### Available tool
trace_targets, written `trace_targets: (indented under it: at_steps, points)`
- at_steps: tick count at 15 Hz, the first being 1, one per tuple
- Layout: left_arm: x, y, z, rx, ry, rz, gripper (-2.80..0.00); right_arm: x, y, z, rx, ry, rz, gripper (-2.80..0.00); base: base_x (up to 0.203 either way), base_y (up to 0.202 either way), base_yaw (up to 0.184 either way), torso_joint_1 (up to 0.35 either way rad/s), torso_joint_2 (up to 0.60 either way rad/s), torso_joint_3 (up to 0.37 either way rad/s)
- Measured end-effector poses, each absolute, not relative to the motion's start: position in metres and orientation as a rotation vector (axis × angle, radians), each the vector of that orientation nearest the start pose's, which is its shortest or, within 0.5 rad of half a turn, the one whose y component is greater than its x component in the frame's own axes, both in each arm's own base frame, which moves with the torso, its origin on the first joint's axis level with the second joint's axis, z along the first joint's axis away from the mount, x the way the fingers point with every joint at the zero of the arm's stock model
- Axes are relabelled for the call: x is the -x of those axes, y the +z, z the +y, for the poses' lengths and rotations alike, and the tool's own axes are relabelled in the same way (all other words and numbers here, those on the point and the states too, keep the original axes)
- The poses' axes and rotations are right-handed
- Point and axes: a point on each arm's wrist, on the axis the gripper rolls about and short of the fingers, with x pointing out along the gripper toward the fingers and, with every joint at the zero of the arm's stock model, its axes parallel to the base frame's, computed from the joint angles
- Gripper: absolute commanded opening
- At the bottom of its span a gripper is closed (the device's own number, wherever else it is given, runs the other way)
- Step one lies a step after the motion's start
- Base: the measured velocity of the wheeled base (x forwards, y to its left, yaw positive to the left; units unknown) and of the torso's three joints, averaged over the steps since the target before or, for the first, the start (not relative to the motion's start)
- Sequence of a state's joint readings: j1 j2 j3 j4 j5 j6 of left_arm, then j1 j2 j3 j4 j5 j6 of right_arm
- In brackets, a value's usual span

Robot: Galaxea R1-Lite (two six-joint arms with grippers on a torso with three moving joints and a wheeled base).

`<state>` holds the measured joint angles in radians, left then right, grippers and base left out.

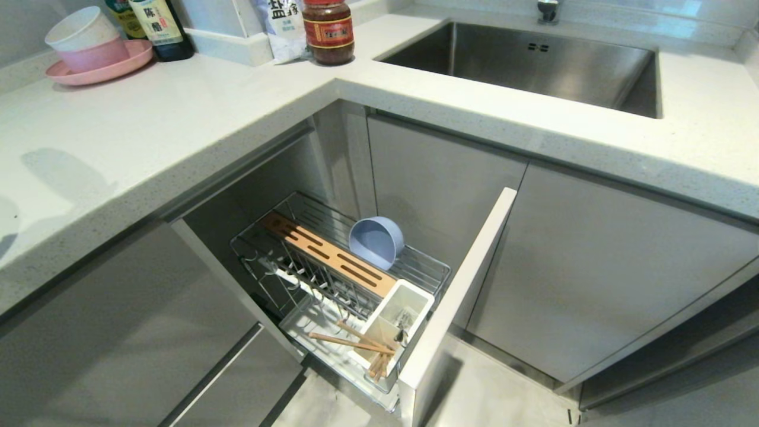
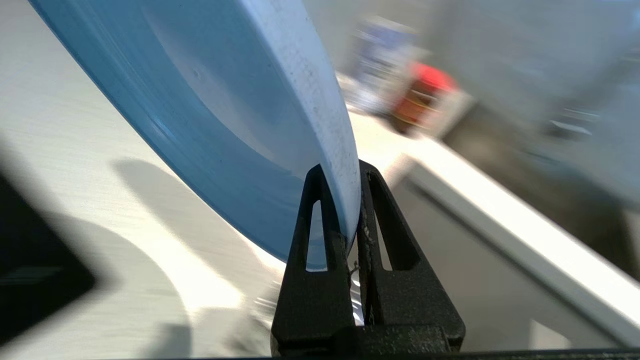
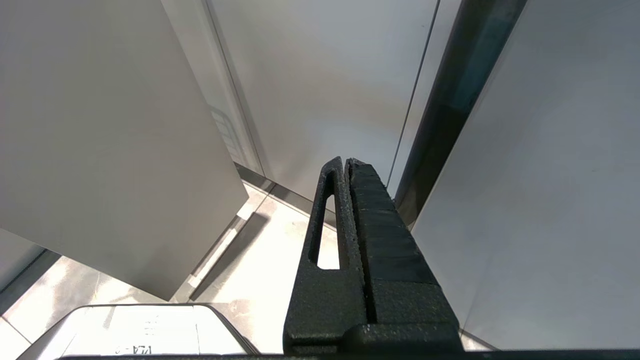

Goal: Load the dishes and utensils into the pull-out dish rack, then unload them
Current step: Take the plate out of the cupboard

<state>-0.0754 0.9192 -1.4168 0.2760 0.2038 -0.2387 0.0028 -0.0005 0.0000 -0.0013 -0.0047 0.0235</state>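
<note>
Left pincer [image 2: 345, 172] clamped on rim of light-blue plate [image 2: 225, 125], held above worktop [image 2: 75, 150]. I judge plate in transit. Bowl [image 1: 376, 241], chopsticks [image 1: 356, 343] sit in rack [image 1: 332, 267], frame centre. Next: set plate down without knocking anything. Right pincer [image 3: 346, 162] closed, empty.

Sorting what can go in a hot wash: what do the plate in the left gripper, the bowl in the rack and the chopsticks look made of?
Light-blue plate: probably matte plastic or melamine; even colour, thick dull rim. Blue-grey bowl: likely the same, no gloss. Chopsticks: pale unfinished-looking wood or bamboo, by their tan colour.
</note>
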Motion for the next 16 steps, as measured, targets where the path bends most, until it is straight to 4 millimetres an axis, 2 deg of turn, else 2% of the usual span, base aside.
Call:
trace_targets:
  at_steps: [3,7,12,16]
  points:
    - [-0.048,0.416,0.01,0.055,0.304,-0.217,-2.8,0.023,0.076,0.0,-0.024,-0.002,-0.002,-2.8,0.0,0.0,0.0,0.0,0.0,0.0]
    - [-0.084,0.42,0.021,-0.217,0.522,-0.041,-2.8,0.023,0.076,0.0,-0.023,-0.002,-0.002,-2.8,0.0,0.0,0.0,0.0,0.0,0.0]
    - [-0.13,0.411,0.026,-0.328,0.531,0.297,-2.8,0.023,0.076,0.0,-0.024,-0.002,-0.002,-2.8,0.0,0.0,0.0,0.0,0.0,0.0]
    - [-0.172,0.401,0.018,-0.41,0.573,0.518,-2.8,0.023,0.076,0.0,-0.024,-0.002,-0.002,-2.8,0.0,0.0,0.0,0.0,0.0,0.0]
